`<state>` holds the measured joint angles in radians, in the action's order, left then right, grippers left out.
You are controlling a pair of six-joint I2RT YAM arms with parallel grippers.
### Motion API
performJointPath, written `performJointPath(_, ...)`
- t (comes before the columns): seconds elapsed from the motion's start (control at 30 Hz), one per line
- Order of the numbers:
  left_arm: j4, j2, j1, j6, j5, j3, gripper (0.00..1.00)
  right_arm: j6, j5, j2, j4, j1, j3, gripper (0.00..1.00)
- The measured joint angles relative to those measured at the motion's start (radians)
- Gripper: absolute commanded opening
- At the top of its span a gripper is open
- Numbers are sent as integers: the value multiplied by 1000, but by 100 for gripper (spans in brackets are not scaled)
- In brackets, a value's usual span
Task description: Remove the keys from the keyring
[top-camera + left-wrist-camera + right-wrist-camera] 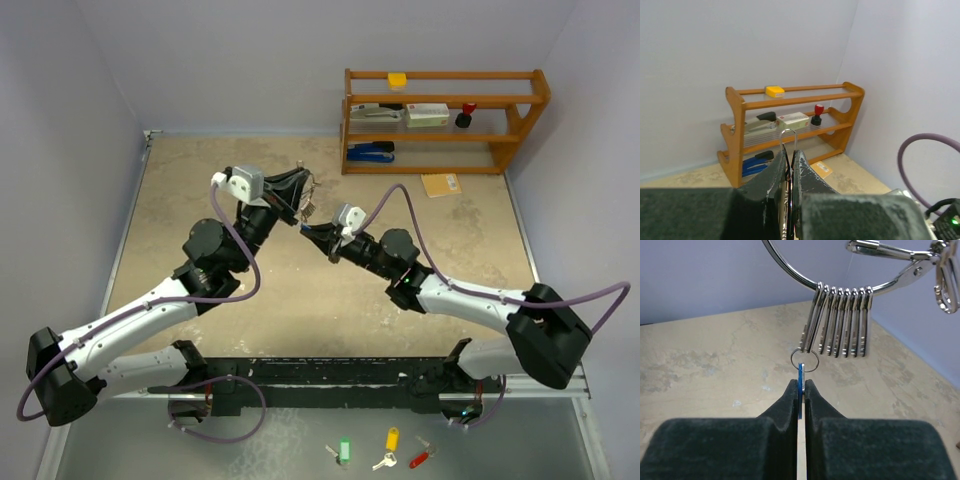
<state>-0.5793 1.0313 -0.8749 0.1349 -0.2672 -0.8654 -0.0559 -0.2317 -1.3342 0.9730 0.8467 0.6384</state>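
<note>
The keyring (790,267) is a thin silver wire ring held up in the air between my two grippers. Several plain silver clips (842,322) hang from it side by side, edge-on. A small ring (804,360) under the leftmost one carries the blue-headed key (800,374). My right gripper (800,385) is shut on that blue key, just below the ring. My left gripper (788,156) is shut on the keyring, and a silver wire loop (789,136) sticks out past its fingertips. In the top view the left gripper (300,196) and right gripper (318,232) meet at the bunch (308,208). No black-headed key shows.
A wooden shelf (445,120) with a stapler, a yellow block and a red-topped stamp stands at the back right. A tan card (441,184) lies before it. Green (345,450), yellow (392,440) and red (420,459) tagged keys lie near the arm bases. Walls close off the left, back and right.
</note>
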Motion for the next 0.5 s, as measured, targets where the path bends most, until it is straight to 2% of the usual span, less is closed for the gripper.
performJointPath(0.07, 12, -1, 0, -10, -31, 0, 21, -10, 14, 20, -43, 4, 1, 0)
performJointPath(0.17, 53, -5, 0, -42, -107, -3, 36, -43, 58, 84, -159, 11, 7, 0)
performJointPath(0.2, 72, -7, 0, -51, -140, -5, 47, -58, 72, 109, -215, 13, 19, 0)
performJointPath(0.23, 92, -9, 0, -61, -177, -5, 53, -73, 93, 132, -274, 16, 35, 0)
performJointPath(0.37, 164, -22, 0, -96, -316, -6, 61, -145, 172, 191, -521, 23, 167, 0)
performJointPath(0.5, 187, -47, 0, -108, -392, 0, 65, -210, 251, 195, -744, 34, 336, 0)
